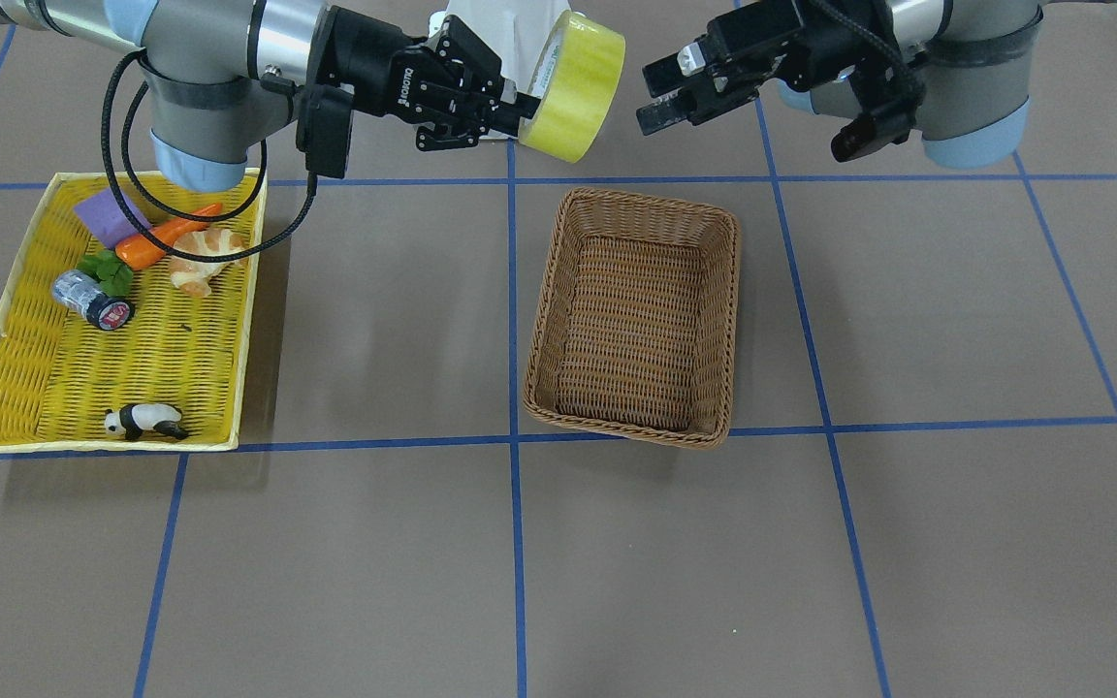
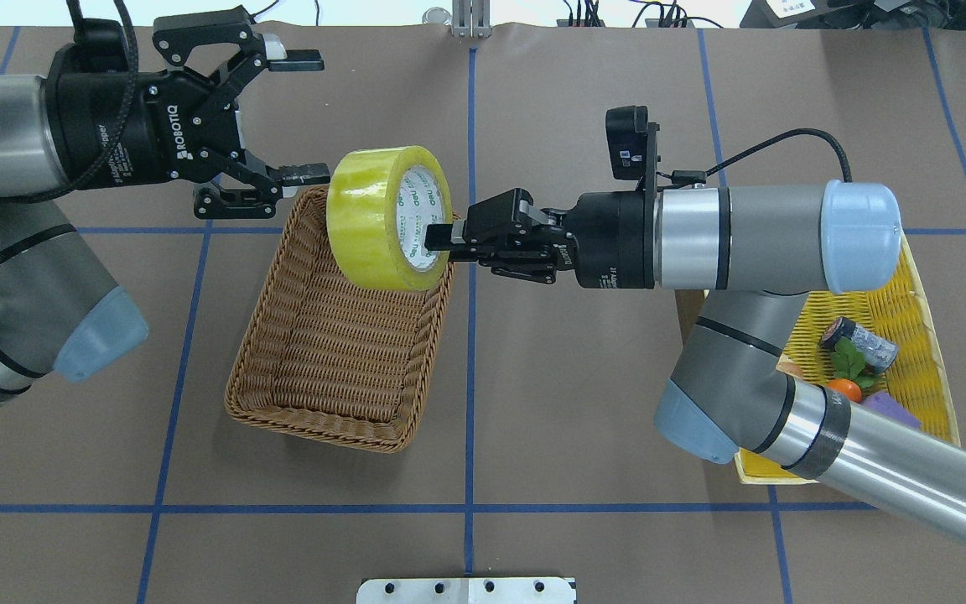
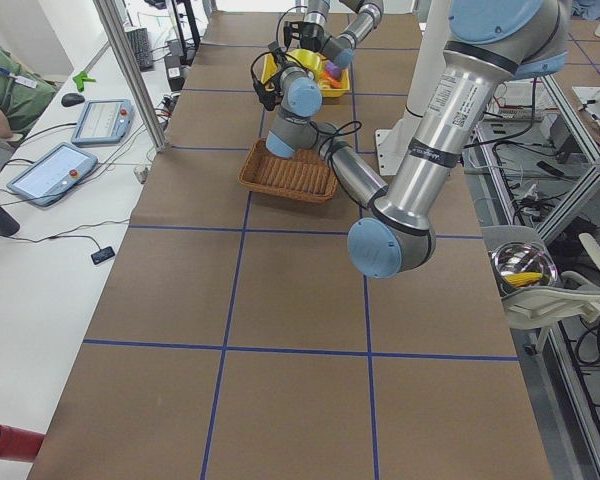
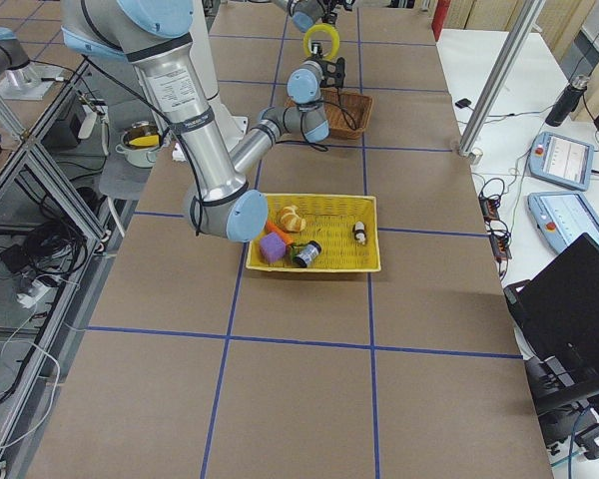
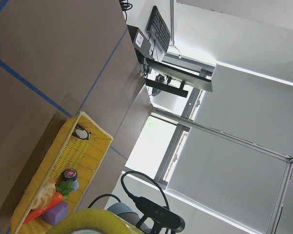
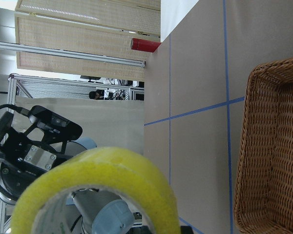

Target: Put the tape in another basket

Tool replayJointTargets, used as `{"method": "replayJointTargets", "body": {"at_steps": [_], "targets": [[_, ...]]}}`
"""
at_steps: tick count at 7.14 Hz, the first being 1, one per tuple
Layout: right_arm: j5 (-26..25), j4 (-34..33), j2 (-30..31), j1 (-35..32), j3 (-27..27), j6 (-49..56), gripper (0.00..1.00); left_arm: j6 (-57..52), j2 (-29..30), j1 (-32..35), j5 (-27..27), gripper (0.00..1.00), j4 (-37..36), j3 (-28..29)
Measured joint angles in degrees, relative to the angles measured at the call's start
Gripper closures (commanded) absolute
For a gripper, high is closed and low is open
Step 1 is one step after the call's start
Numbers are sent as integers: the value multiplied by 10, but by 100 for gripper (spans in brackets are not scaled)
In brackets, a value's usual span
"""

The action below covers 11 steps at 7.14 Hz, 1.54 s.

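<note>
The tape (image 2: pixel 382 220), a wide yellow roll with a whitish core, hangs in the air on its edge; it also shows in the front view (image 1: pixel 576 87). My right gripper (image 2: pixel 439 239) (image 1: pixel 520 116) is shut on the roll's wall from the core side. My left gripper (image 2: pixel 307 117) (image 1: pixel 657 95) is open and empty, facing the roll across a short gap. The brown wicker basket (image 2: pixel 315 428) (image 1: pixel 617 427) stands empty on the table, below the tape and a little towards the operators' side. The right wrist view shows the tape (image 6: pixel 97 185) close up and the basket (image 6: pixel 273 156).
A shallow yellow tray (image 1: pixel 93 448) (image 2: pixel 927 277) on my right holds a carrot (image 1: pixel 161 240), a croissant (image 1: pixel 202 262), a purple block (image 1: pixel 108 215), a silver cylinder (image 1: pixel 91 299) and a panda figure (image 1: pixel 143 422). My right arm's elbow reaches over that tray.
</note>
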<state>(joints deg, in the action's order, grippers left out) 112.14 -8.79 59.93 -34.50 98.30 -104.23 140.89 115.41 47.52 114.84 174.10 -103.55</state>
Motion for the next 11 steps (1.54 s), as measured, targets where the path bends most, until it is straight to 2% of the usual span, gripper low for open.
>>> {"method": "replayJointTargets", "body": {"at_steps": [5,6,8,10,11], "targets": [[0,4,0,1,5,0,100,7,17,-33,-2,3,-1,-1],[0,4,1,1,5,0,100,7,20,-38,-2,7,-1,-1],[0,4,2,2,5,0,100,7,25,-41,-2,25,-1,-1],[0,4,2,3,5,0,100,7,26,-41,-2,29,-2,0],[1,5,2,4,6,0,100,7,26,-41,-1,44,-2,1]]}}
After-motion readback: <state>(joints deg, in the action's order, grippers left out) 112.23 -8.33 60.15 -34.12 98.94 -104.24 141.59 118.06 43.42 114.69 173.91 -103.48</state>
